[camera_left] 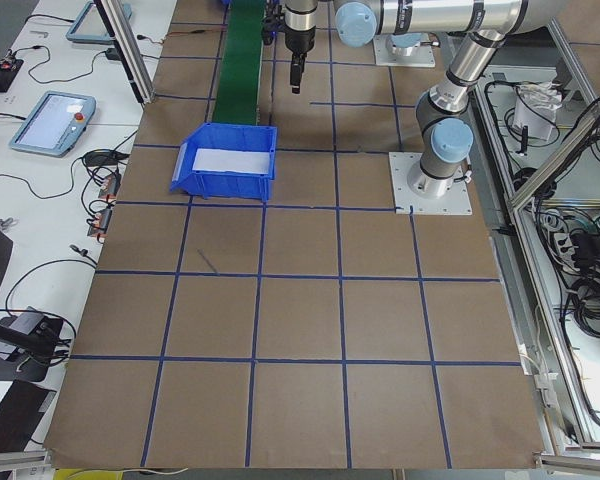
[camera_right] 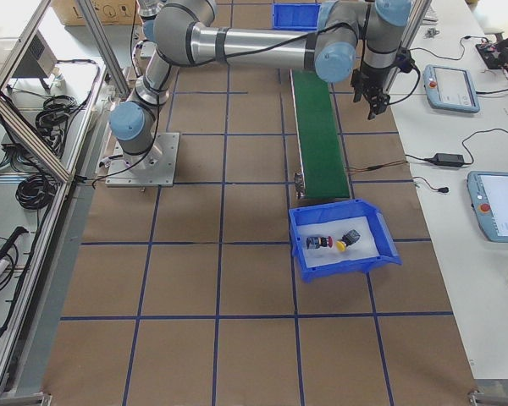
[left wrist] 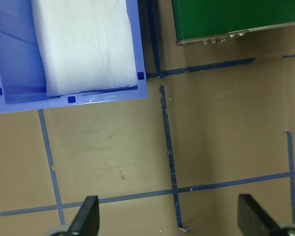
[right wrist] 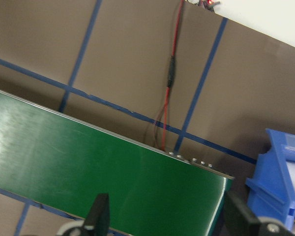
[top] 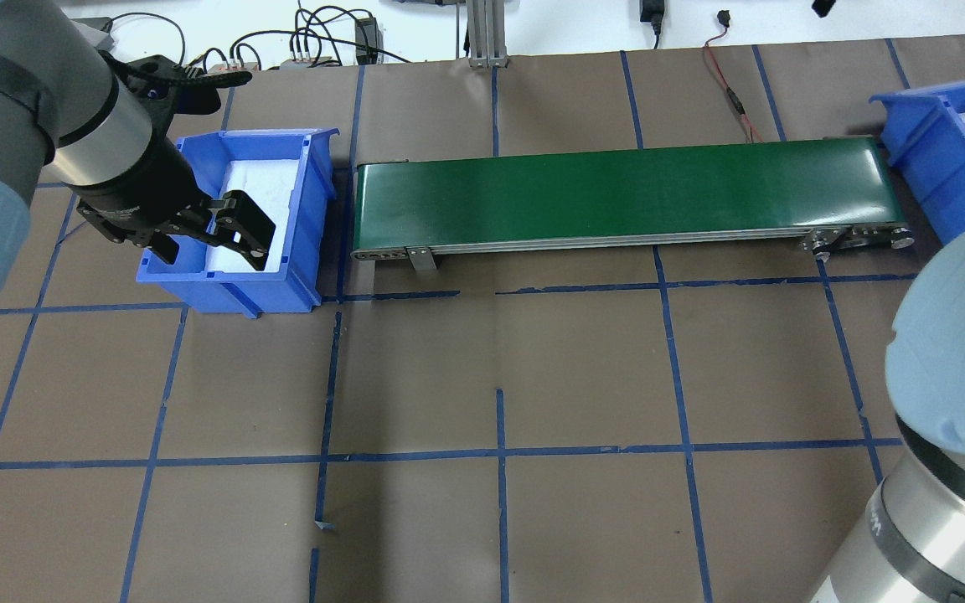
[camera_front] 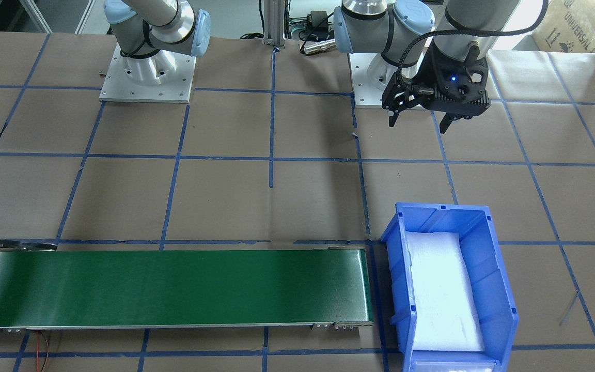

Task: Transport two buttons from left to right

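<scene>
Jaws of the left gripper [left wrist: 169,217] stand wide apart in the left wrist view. Only its two fingertips [left wrist: 87,216] show, at the bottom edge, with taped table [left wrist: 103,147] between them. Above lie the near end of the left bin [left wrist: 14,64], its white foam [left wrist: 83,44] and a corner of the belt [left wrist: 236,14], all cut off at the top.

In the right wrist view the right gripper [right wrist: 169,214] is spread just as wide and hangs over the belt's end. The right bin [right wrist: 278,182] is clipped at the right edge, and a dark speck with a red dot inside it is too small to name.

Facing the robot, the left gripper hangs with jaws apart, well away from the left bin. By the belt's far end only a dark blur shows at the frame's edge.

From overhead, the left arm [top: 47,109] covers part of the left bin. The right bin is cut by the frame, with tiny coloured bits inside.

From the left end, the left gripper is small and far, and its jaws are hard to read.

From the right end, the red button [camera_right: 323,242] and yellow button [camera_right: 343,246] lie side by side on the foam in the right bin, just past the belt's end.
</scene>
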Available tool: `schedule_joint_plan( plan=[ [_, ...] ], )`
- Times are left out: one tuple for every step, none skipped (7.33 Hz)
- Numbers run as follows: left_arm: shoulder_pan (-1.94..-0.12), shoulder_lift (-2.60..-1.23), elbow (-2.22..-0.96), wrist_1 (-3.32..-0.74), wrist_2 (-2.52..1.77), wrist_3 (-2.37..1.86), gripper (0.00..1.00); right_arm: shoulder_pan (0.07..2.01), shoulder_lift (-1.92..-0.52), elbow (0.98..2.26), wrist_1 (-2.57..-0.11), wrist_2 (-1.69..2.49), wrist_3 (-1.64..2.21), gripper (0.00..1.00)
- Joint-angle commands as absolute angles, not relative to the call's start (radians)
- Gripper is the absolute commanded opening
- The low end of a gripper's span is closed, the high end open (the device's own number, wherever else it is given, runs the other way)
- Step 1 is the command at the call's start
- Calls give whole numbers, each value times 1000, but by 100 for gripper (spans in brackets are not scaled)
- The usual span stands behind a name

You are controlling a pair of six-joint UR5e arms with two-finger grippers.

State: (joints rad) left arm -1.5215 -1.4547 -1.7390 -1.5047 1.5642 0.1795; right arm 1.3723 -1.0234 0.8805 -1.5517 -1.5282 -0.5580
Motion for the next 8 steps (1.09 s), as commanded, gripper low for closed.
schedule_joint_plan(
  plan=[
    [-1522, -1453, -1740, -1508, 1563, 179, 100, 1538, -1069, 891, -1546, -1528, -411, 100],
    [-1522, -1451, -1741, -1509, 1565, 179, 100, 1558, -1095, 916, -1496, -1528, -413, 100],
    [-1522, -1454, -1740, -1508, 1563, 178, 100, 1563, -1126, 951, -1497, -1542, -419, 100],
    [-1522, -1459, -1740, -1506, 1563, 179, 100, 1574, -1146, 992, -1511, -1596, -405, 100],
    [-1522, -1454, -1740, -1509, 1566, 179, 100, 1597, -1185, 1050, -1500, -1598, -397, 100],
    [-1522, -1459, -1740, -1508, 1565, 179, 100, 1618, -1240, 1119, -1493, -1598, -370, 100],
    [-1522, -1462, -1740, -1506, 1562, 178, 100, 1647, -1300, 1190, -1508, -1601, -260, 98],
    [-1522, -1462, -1740, -1505, 1562, 178, 100, 1663, -1337, 1245, -1508, -1601, -150, 98]
  ],
)
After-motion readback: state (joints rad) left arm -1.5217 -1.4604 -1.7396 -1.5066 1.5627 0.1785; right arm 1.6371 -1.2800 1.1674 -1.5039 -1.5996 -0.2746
